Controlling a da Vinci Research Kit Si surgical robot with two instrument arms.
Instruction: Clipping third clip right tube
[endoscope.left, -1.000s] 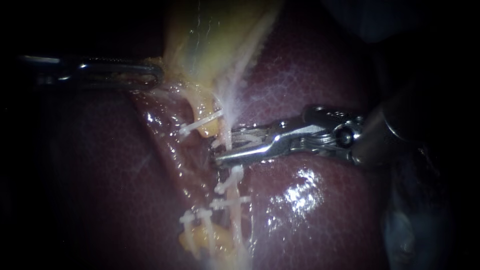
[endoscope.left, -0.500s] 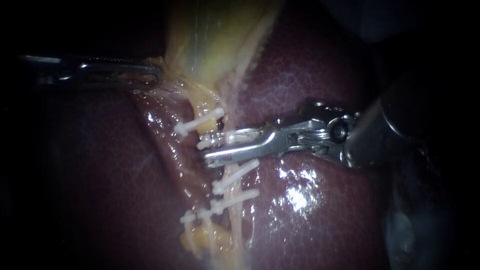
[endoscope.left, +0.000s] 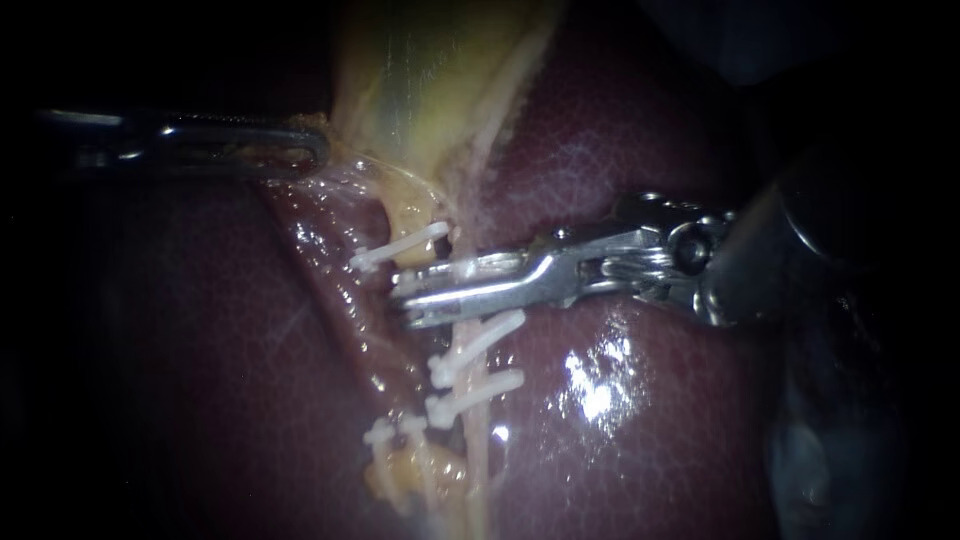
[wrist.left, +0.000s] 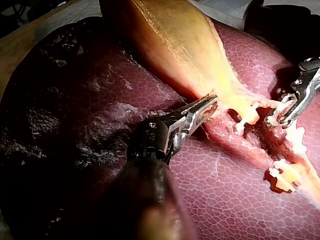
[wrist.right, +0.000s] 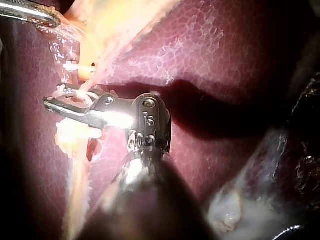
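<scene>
Right tube (endoscope.left: 478, 455): pale thin strand lying on the dark red liver (endoscope.left: 620, 150), running from the yellow gallbladder (endoscope.left: 430, 90) at the far end toward the near side.
Right tool (endoscope.left: 405, 302): silver jaws open around the right tube, a white plastic clip (endoscope.left: 462, 270) between them.
Set clips: two white clips (endoscope.left: 475, 393) cross the tube just nearer.
Left tool (endoscope.left: 318, 150): jaws closed on the gallbladder's left edge.

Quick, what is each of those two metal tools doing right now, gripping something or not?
Left instrument: jaws shut on the gallbladder at its edge.
Right instrument: jaws partly open, holding a white clip.
</scene>
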